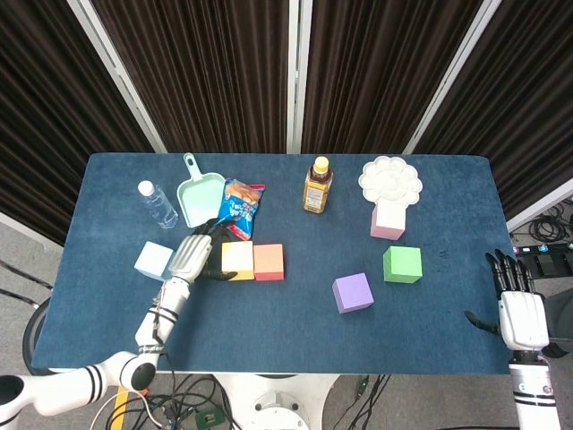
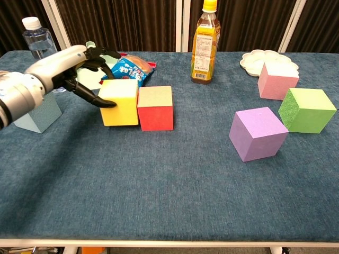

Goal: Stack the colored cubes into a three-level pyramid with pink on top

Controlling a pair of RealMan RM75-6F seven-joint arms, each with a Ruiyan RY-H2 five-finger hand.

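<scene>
My left hand (image 1: 191,257) (image 2: 74,66) grips the yellow cube (image 1: 237,260) (image 2: 121,101) from its left side, thumb on the front-left face and fingers over the back. That cube sits against the red cube (image 1: 268,262) (image 2: 155,108). Just left of the hand lies the light blue cube (image 1: 153,260) (image 2: 37,114). To the right are the purple cube (image 1: 353,292) (image 2: 258,133), the green cube (image 1: 402,263) (image 2: 307,109) and, further back, the pink cube (image 1: 388,219) (image 2: 277,80). My right hand (image 1: 519,305) hangs open beyond the table's right edge, seen only in the head view.
Along the back stand a water bottle (image 1: 158,203) (image 2: 39,39), a mint dustpan (image 1: 200,195), a snack bag (image 1: 240,209) (image 2: 130,69), an amber drink bottle (image 1: 318,186) (image 2: 205,45) and a white palette (image 1: 390,180) (image 2: 265,57) just behind the pink cube.
</scene>
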